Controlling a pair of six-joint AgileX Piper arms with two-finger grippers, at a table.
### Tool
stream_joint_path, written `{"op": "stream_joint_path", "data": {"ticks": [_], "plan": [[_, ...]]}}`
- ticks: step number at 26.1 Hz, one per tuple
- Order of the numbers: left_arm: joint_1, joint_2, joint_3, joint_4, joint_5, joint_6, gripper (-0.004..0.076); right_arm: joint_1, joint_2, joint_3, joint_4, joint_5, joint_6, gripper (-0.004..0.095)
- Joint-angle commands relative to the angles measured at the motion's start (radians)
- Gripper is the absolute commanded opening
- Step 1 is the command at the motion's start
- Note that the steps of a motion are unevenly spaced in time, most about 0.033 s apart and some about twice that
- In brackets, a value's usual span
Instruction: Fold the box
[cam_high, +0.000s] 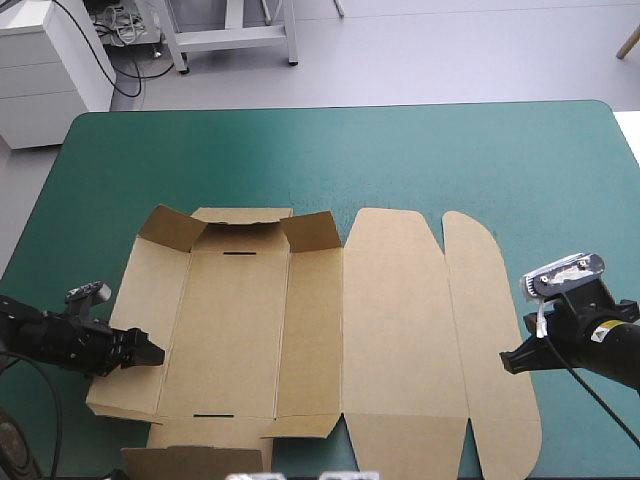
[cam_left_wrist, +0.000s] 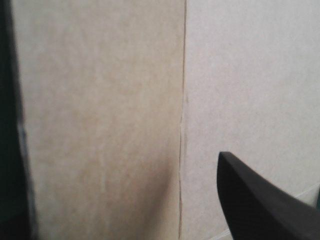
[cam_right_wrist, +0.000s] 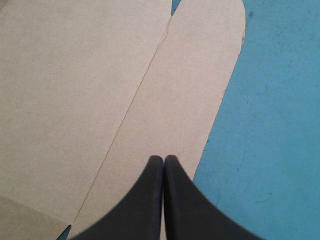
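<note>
My left end effector (cam_high: 153, 352), fingers parted, reaches the brown box (cam_high: 395, 330); my right end effector (cam_high: 510, 362) is pinched empty. Only the far flaps (cam_high: 175, 228) and the near end flap stand up, so most of the folding remains.

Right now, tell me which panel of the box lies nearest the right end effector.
The narrow outermost panel with rounded corners, at the box's right edge: the right end effector points onto it; all other panels lie farther left.

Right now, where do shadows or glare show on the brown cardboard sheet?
High view: the brown cardboard box sheet is evenly lit; only its raised far flaps and near end flap shaded. Left wrist view: soft shadow darkens the panel beside the crease. Right wrist view: no glare on board or teal-green cover.
</note>
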Motion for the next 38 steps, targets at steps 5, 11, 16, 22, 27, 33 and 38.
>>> {"op": "stream_joint_path", "data": {"ticks": [5, 11, 16, 22, 27, 33, 38], "plan": [[-0.006, -0.019, -0.013, -0.062, 0.044, 0.001, 0.0188, 0.000, -0.004, -0.024, 0.011, -0.050, -0.001, -0.0021], [-0.006, -0.019, -0.027, -0.062, 0.064, 0.004, -0.0008, 0.000, -0.004, -0.024, 0.011, -0.050, -0.001, -0.0021], [-0.006, -0.019, -0.069, -0.063, 0.114, 0.004, -0.0008, 0.000, -0.004, -0.024, 0.011, -0.050, -0.001, -0.0021], [-0.104, -0.019, -0.132, 0.006, 0.104, -0.006, -0.0008, 0.000, -0.004, -0.024, 0.011, -0.050, -0.001, -0.0021], [-0.309, -0.019, -0.265, 0.160, 0.011, -0.129, -0.0008, 0.000, -0.004, -0.024, 0.011, -0.050, -0.001, -0.0021], [-0.529, -0.017, -0.438, 0.311, -0.096, -0.170, -0.0008, 0.000, -0.004, -0.024, 0.013, -0.041, 0.004, -0.0021], [-0.711, -0.017, -0.543, 0.463, -0.202, -0.193, -0.0008, 0.000, -0.004, -0.024, 0.013, -0.031, 0.004, -0.0021]]}}
